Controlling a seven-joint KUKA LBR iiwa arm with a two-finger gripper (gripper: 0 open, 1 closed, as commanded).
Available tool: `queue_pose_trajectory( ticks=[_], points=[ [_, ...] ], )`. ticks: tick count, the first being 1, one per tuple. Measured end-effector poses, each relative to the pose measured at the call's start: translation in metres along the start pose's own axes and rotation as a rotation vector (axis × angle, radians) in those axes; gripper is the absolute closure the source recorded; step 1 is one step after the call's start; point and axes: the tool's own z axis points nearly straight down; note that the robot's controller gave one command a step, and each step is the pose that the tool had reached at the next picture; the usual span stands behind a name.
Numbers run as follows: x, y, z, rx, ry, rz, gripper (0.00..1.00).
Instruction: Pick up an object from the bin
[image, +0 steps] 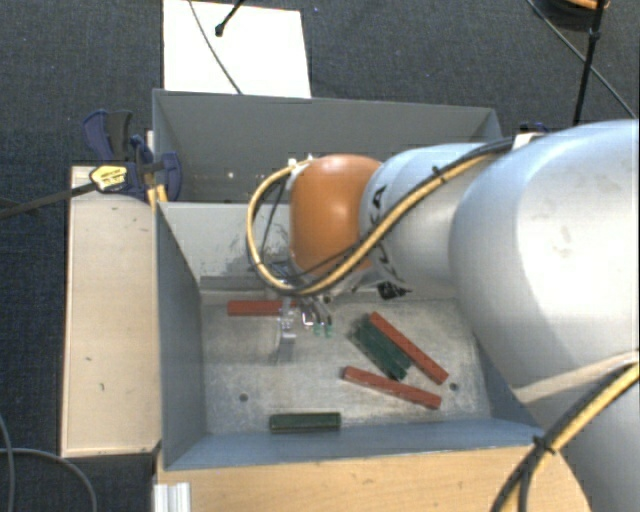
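Near the back-left of the bin (180, 340), the hand (289, 338) hangs just beside a flat red stick (250, 308), open or closed I cannot tell; stick looks light, stiff, smooth, probably best pinched across its narrow width at mid-length

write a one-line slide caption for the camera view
KUKA arm's gripper low in the grey bin, beside a red bar; more red and dark bars lie scattered nearby
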Motion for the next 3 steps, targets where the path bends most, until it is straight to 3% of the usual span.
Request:
queue_pose_trajectory(
  ticks=[1,2,3],
  points=[
    [0.0,-0.001,0.0,0.0,0.001,0.003,1.0],
    [-0.002,0.0,-0.024,0.0,-0.001,0.004,1.0],
    [-0.004,0.0,-0.09,-0.001,-0.004,0.005,1.0]
  ],
)
